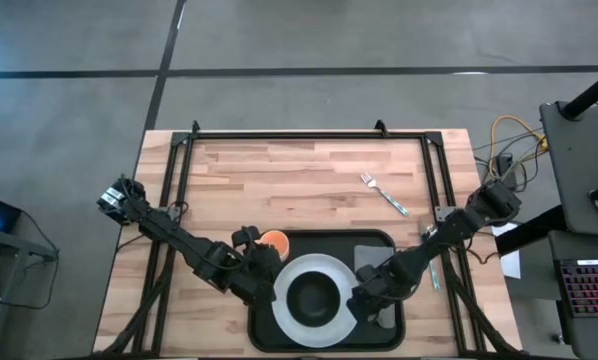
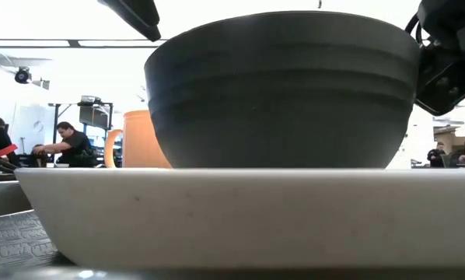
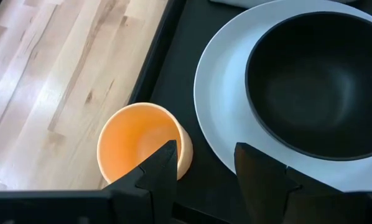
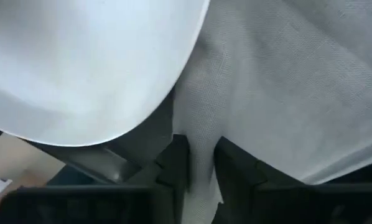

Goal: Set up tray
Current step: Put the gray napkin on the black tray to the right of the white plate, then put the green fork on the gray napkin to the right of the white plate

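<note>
The black tray (image 1: 264, 335) lies at the table's near edge. On it rest a white plate (image 1: 284, 285) carrying a black bowl (image 1: 314, 295), an orange cup (image 1: 275, 241) standing upright at the far left corner, and a grey napkin (image 1: 367, 254) right of the plate. My left gripper (image 3: 201, 168) is open and hovers over the tray between the cup (image 3: 133, 134) and the plate (image 3: 220, 106). My right gripper (image 4: 201, 165) is slightly open and opening at the napkin beside the plate's rim (image 4: 173, 81). The low view shows the bowl (image 2: 283, 89) on the plate (image 2: 248, 210). My right gripper is letting go of the grey napkin (image 4: 201, 134) between its two fingers, close to a ragged edge and beside the plate's rim. It comes slanting down from the table's right. The rest of the napkin lies spread on the tray. One layer or several, I cannot tell.
A fork (image 1: 383, 193) lies on the bare wood beyond the tray, toward the right. Another utensil (image 1: 434, 272) lies right of the tray, partly under my right arm. A black frame runs along the table's edges. People sit in the room behind (image 2: 65, 144).
</note>
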